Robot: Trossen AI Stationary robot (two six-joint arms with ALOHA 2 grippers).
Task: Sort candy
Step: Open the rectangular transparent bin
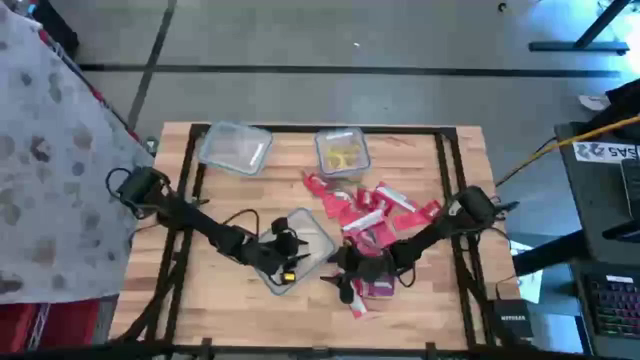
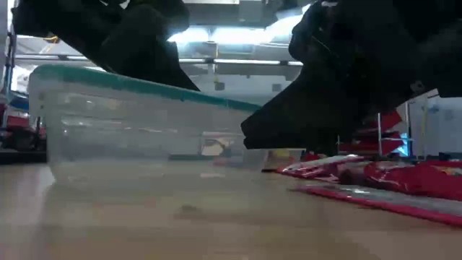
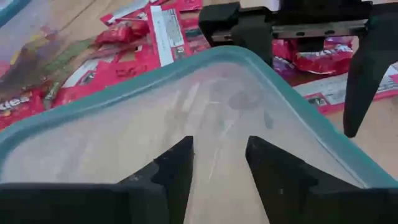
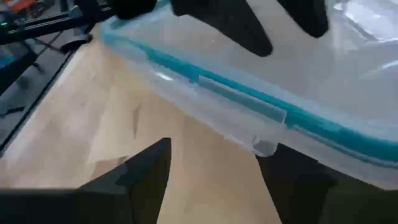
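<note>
High view: around the middle of the wooden counter, both dark arms meet around a clear tub with a teal rim that sits slightly left of centre. The left gripper hangs over the tub's inside; in the left wrist view its fingers stand parted with a gap between them, holding nothing, above the tub's bare floor. A tiny yellow patch shows on the left gripper. Just right of the tub, the right gripper sits low over the counter at the near end of the candy; the right wrist view shows its fingers spread apart with bare wood between them, facing the tub's side wall and clasp.

The candy, flat red and pink packets, lies scattered right of centre, from beside the right gripper back toward the far tubs; in the low view the packets lie flat on the wood.

Farther back stand a second clear tub at far left, and a smaller tub holding yellow sweets near the middle.

Beyond the counter lies grey floor; a patterned cloth covers the left side, and a keyboard sits on a dark desk to the right.
</note>
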